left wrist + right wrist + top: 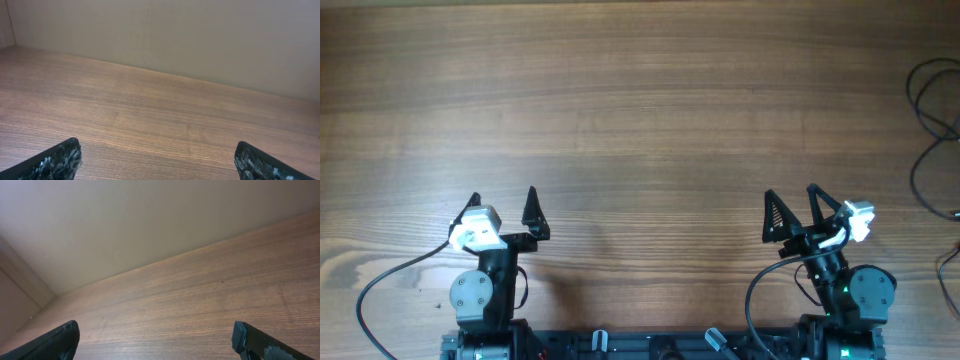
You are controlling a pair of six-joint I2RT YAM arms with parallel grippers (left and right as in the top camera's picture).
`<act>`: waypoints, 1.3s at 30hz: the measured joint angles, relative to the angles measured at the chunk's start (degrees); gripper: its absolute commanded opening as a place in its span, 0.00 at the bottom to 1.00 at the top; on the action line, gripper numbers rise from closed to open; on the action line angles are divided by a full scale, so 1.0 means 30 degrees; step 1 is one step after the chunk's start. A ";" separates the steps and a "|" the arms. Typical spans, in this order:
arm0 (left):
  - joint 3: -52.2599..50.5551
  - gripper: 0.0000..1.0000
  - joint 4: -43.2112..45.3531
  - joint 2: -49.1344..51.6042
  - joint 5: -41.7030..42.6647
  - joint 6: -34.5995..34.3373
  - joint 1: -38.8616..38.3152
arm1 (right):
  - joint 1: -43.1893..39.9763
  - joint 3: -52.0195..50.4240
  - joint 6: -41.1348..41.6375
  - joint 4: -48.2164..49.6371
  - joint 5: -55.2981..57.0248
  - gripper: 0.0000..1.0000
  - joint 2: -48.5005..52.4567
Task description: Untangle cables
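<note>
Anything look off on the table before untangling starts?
Yes: the cables lie bunched at the far right edge of the table, running out of the overhead view, well away from the right gripper and left gripper, both open and empty. Neither wrist view shows them. Nothing looks damaged.

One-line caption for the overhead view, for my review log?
With left end effector and right end effector open at the table front, thin cables loop untouched at far right.
</note>
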 measured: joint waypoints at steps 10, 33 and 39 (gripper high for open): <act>0.0000 1.00 0.0000 0.0007 0.0000 0.0058 0.0000 | 0.0000 0.0000 -0.0007 0.0000 0.0000 1.00 0.0000; 0.0000 1.00 0.0000 0.0007 0.0007 0.0058 0.0000 | 0.0000 0.0000 -1.5125 -0.0007 0.1071 1.00 0.2922; 0.0007 1.00 0.0000 0.0007 0.0000 0.0058 0.0000 | 0.0000 0.0000 -1.5132 -0.0007 0.1071 1.00 0.2922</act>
